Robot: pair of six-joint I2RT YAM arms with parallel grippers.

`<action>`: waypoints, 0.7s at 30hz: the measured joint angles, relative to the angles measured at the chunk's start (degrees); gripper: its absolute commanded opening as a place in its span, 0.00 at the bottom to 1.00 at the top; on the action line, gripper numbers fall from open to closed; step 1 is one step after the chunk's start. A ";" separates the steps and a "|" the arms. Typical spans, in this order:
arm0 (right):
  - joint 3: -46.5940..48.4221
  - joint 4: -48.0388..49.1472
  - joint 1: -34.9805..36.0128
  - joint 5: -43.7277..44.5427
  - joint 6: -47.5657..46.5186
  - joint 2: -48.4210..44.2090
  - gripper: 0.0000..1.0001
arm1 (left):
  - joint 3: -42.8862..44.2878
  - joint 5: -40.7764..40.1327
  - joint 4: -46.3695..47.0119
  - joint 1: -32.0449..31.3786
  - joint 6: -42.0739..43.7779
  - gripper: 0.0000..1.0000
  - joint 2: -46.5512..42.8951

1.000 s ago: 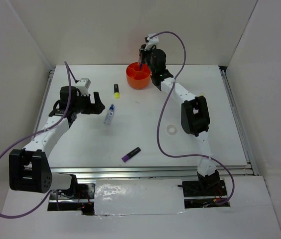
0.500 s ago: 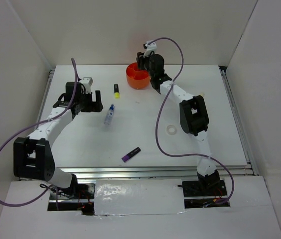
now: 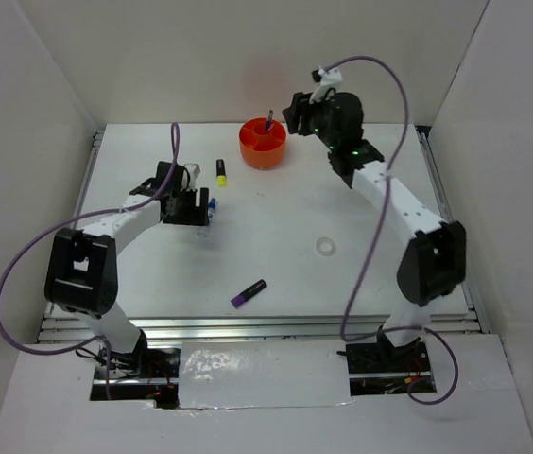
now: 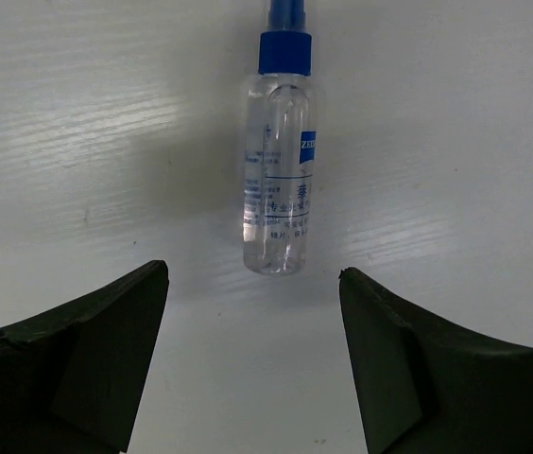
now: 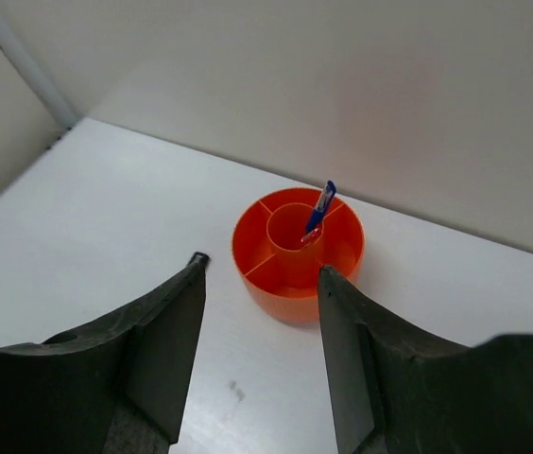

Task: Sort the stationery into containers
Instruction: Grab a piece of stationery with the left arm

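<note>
The orange organiser (image 3: 263,144) stands at the back of the table, with the blue pen (image 3: 268,122) upright in its centre cup. In the right wrist view the organiser (image 5: 285,270) and the pen (image 5: 319,210) lie ahead of my open, empty right gripper (image 5: 263,267). From above, the right gripper (image 3: 293,112) hangs to the right of the organiser. My left gripper (image 4: 252,272) is open, with the clear blue-capped bottle (image 4: 281,180) lying just ahead of the fingertips. From above, the left gripper (image 3: 191,206) covers part of the bottle (image 3: 210,201). The pale yellow stick is out of view.
The yellow highlighter (image 3: 220,171) lies left of the organiser. The purple highlighter (image 3: 248,293) lies near the front edge. The clear tape ring (image 3: 324,246) lies right of centre. White walls close in the table on three sides.
My left gripper has moved down to the bottle. My right gripper has drawn back right and up from the organiser, and the blue pen now stands there on its own.
</note>
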 measured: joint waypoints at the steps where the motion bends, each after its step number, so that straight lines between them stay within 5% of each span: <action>1: -1.42 -1.49 -0.68 -1.07 0.39 -3.65 0.59 | 0.46 0.02 -0.44 -0.24 -0.48 0.85 1.53; 9: -13.57 -10.69 -6.01 -13.14 3.30 -24.00 0.81 | 4.35 0.09 -1.90 -2.62 -1.03 0.80 10.05; 21: -20.06 -17.90 -8.52 -26.64 11.21 -20.57 0.78 | 6.64 3.32 0.52 -3.43 -0.70 0.41 15.02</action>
